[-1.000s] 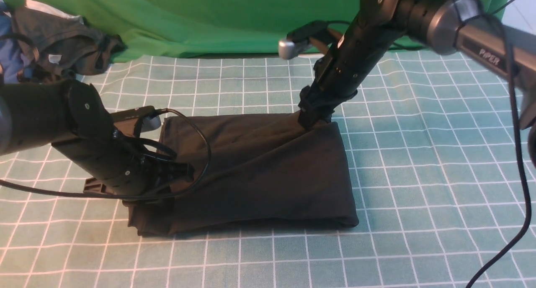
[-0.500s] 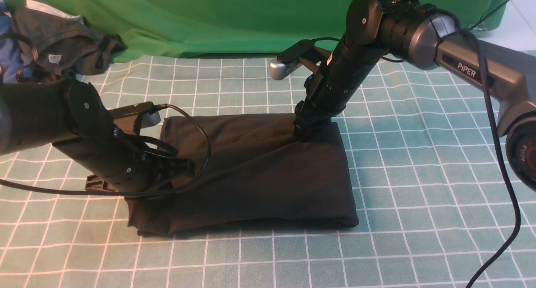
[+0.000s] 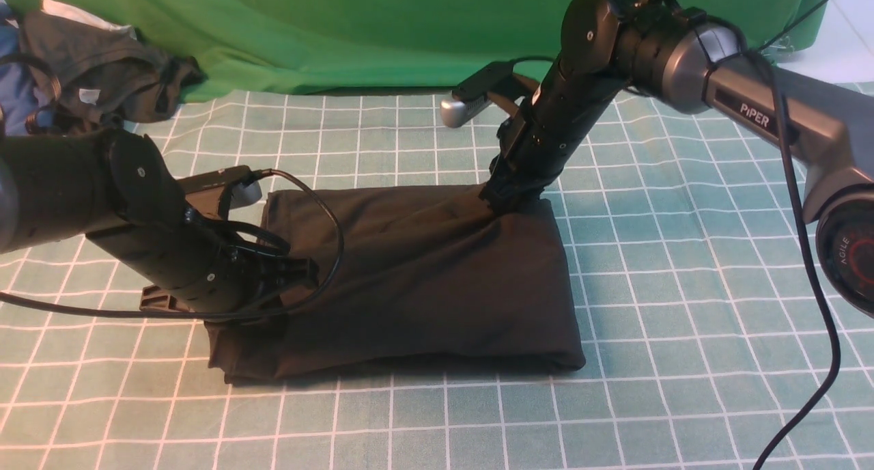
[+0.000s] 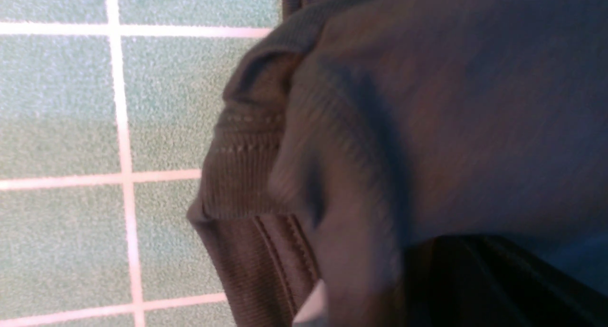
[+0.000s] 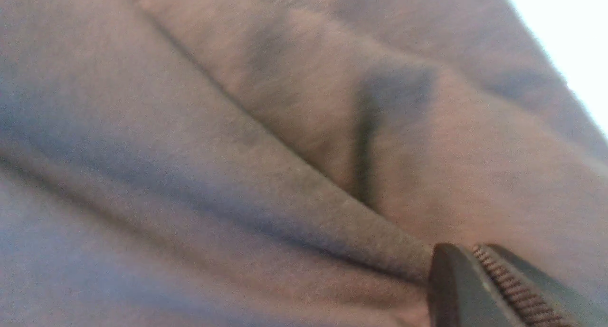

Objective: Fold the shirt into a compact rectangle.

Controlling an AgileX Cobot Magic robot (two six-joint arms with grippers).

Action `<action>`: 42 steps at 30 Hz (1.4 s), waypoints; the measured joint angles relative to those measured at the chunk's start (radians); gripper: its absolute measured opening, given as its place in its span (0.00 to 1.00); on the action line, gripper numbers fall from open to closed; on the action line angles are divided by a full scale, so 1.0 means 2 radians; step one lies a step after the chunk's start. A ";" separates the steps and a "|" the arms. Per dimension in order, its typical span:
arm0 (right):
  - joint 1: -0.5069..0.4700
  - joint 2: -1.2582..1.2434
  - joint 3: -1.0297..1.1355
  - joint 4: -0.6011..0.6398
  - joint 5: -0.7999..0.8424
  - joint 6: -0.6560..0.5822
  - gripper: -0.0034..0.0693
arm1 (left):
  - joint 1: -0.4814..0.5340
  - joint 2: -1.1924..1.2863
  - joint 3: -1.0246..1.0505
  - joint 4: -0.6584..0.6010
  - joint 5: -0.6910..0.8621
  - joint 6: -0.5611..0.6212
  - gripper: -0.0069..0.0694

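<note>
- Right gripper (image 3: pixel 504 202): jaws closed, pinching a ridge of fabric at the far right corner of the shirt (image 3: pixel 423 279).
- Left gripper (image 3: pixel 300 279): jaws closed; resting at the shirt's near left edge, holding nothing.
- Shirt: black, folded into a rough rectangle, flat at the middle of the checked tablecloth (image 3: pixel 683 251).
- Dark garment (image 3: pixel 102 67): heaped at the far left corner, well apart.

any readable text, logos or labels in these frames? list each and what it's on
"PiPER": white lettering on the right arm's grey link.
"AGILE": partly cut off, on the round joint cap at the front view's right edge.
Grey tag on the dark garment at back left: too small to read.
The shirt: no print visible.
</note>
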 joint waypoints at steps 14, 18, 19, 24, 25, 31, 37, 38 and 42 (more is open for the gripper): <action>-0.010 0.000 -0.011 -0.045 -0.052 0.039 0.08 | 0.000 0.000 0.000 0.000 -0.001 0.001 0.11; -0.010 0.000 -0.012 -0.041 -0.032 0.039 0.08 | 0.000 0.000 0.000 0.000 -0.001 0.001 0.11; -0.010 0.000 -0.012 -0.041 -0.026 0.039 0.08 | 0.000 0.000 0.000 0.000 -0.001 0.001 0.11; -0.010 -0.002 -0.013 -0.039 0.037 0.042 0.21 | 0.000 0.000 0.000 0.000 -0.005 0.001 0.11; -0.010 -0.003 -0.013 -0.039 0.038 0.046 0.25 | 0.000 0.000 0.000 0.000 -0.005 0.001 0.11; -0.010 -0.011 -0.013 -0.034 0.049 0.068 0.38 | 0.000 0.000 -0.002 0.005 -0.006 -0.002 0.11; -0.010 -0.053 -0.013 -0.032 0.055 0.081 0.15 | 0.000 0.000 -0.045 0.046 0.006 -0.053 0.11; -0.010 -0.063 -0.013 -0.032 0.056 0.081 0.12 | 0.000 0.000 -0.055 0.049 0.010 -0.057 0.11; -0.010 -0.102 -0.013 -0.030 0.058 0.088 0.08 | 0.000 0.000 -0.084 0.043 0.029 -0.063 0.11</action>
